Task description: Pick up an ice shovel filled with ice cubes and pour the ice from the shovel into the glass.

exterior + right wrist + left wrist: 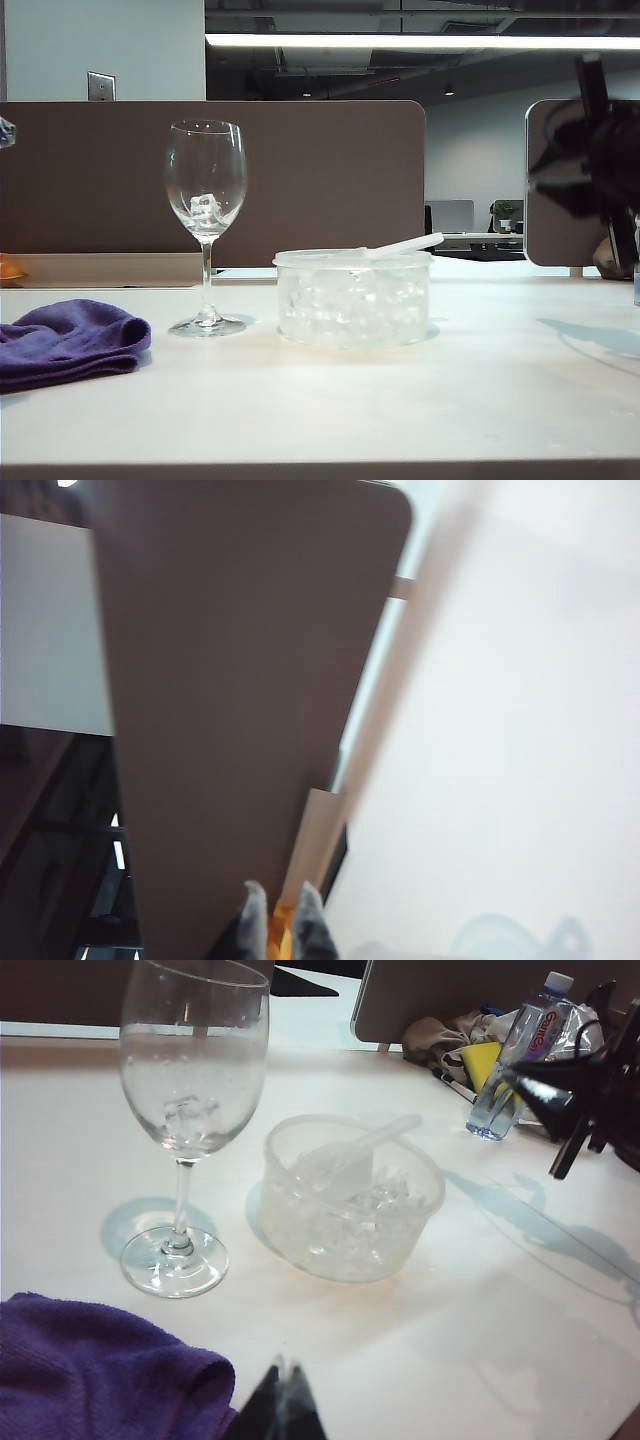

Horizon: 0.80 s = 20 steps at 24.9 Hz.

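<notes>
My right gripper, a dark blur at the right edge of the exterior view, has narrow, empty jaws. The left gripper idles low in its frame, jaws nearly together. I would widen the right jaws and pinch the thin handle of the ice shovel, translucent plastic lying across glossy ice cubes in the round tub. The stemmed glass stands just left.

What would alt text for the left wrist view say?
A wine glass holding an ice cube stands beside a clear tub of ice cubes with the ice shovel resting in it. Purple cloth lies nearby; the left hand shows at the edge, the right hand raised beyond.
</notes>
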### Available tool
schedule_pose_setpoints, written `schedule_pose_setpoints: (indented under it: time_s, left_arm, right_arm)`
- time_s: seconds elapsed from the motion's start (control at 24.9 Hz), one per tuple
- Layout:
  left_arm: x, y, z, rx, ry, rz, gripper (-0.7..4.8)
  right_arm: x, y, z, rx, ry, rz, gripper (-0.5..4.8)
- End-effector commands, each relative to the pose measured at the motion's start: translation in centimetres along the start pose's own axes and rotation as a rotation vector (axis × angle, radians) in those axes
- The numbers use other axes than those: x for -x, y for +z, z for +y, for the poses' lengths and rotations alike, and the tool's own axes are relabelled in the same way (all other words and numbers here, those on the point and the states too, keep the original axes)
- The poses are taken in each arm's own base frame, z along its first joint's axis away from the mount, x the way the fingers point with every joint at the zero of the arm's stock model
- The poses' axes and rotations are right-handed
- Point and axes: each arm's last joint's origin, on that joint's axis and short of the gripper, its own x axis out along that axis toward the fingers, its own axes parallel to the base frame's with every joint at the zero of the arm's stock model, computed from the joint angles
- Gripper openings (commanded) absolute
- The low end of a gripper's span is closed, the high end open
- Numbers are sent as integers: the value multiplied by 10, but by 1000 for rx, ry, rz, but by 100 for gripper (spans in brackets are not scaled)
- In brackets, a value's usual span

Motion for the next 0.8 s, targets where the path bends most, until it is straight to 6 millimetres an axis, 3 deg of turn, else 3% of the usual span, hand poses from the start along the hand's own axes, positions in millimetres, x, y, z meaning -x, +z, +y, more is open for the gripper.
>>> schedule_pose_setpoints:
  time_s: [0.04,0.36,0.56,0.6,0.64,0.8]
  left_arm:
    - [0,3,-1,-8,-6,-14,-5]
    - [0,3,-1,-8,-6,-14,-5]
    - [0,3,-1,-8,-6,-14,-5]
    - [0,3,-1,-8,-6,-14,-5]
    - [0,3,-1,-7,-6,-14,-5]
    - [0,3,-1,-8,-6,-14,-5]
  right_arm:
    - [-4,-1,-5,-20,73,-11,44]
    - [-18,-11,-34,-84,51,10,45]
    - [-29,-17,-27,-77,87,40,55]
    - [-31,-19,-25,-76,97,48,69]
    - [-33,-20,-23,-76,105,48,120]
    - [-34,-23,-22,-79,108,59,157]
